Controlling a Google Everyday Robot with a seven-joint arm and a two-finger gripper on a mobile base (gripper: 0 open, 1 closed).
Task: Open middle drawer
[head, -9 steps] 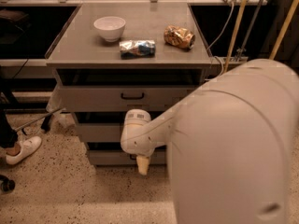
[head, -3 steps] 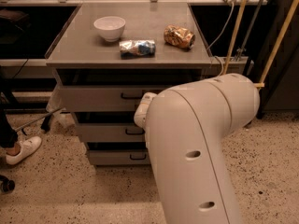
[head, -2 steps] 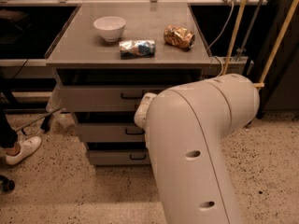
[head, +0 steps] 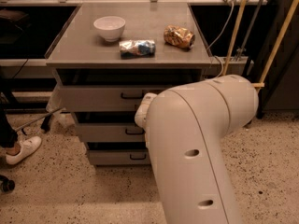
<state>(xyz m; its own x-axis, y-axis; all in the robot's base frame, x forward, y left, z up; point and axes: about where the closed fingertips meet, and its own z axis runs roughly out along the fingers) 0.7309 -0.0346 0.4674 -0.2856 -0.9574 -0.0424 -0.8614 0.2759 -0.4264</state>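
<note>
Pincer [head: 141, 112] right by the shut middle drawer [head: 105, 132]

Up close, a big white robot arm [head: 196, 162], with the pincer mostly hidden at its tip, against the drawer fronts; cannot tell if open or closed. Just behind, the wide grey metal middle drawer, second in a stack of three. Probably hard, stiff and a bit heavy, made to slide straight out. Best to hook the small black loop handle [head: 134, 131] and pull level; flat smooth front likely too slippery to hold. Farther back, on the grey table [head: 74, 45], a round white bowl [head: 110, 28].
</note>
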